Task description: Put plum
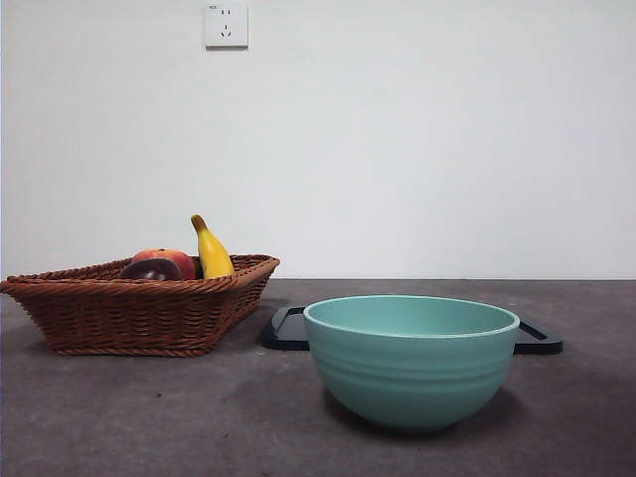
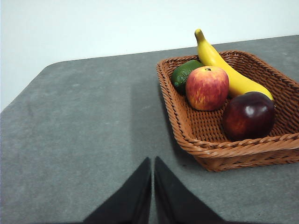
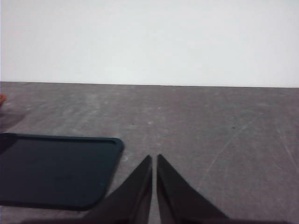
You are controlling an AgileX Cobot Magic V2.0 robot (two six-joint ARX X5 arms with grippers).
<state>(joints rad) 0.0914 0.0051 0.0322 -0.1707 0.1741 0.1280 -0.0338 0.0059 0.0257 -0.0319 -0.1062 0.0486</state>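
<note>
The dark maroon plum (image 2: 248, 115) lies in the brown wicker basket (image 2: 205, 140), at its near corner in the left wrist view. In the front view the plum (image 1: 151, 269) peeks over the basket's rim (image 1: 139, 310) at the left. My left gripper (image 2: 153, 161) is shut and empty over bare table, well short of the basket. My right gripper (image 3: 154, 158) is shut and empty over the table beside a black tray (image 3: 51, 170). Neither arm shows in the front view.
The basket also holds a red-orange apple (image 2: 207, 87), a yellow banana (image 2: 224, 65) and a green fruit (image 2: 184, 73). A teal bowl (image 1: 411, 358) stands in the front middle, with the black tray (image 1: 288, 328) behind it. A wall stands behind the table.
</note>
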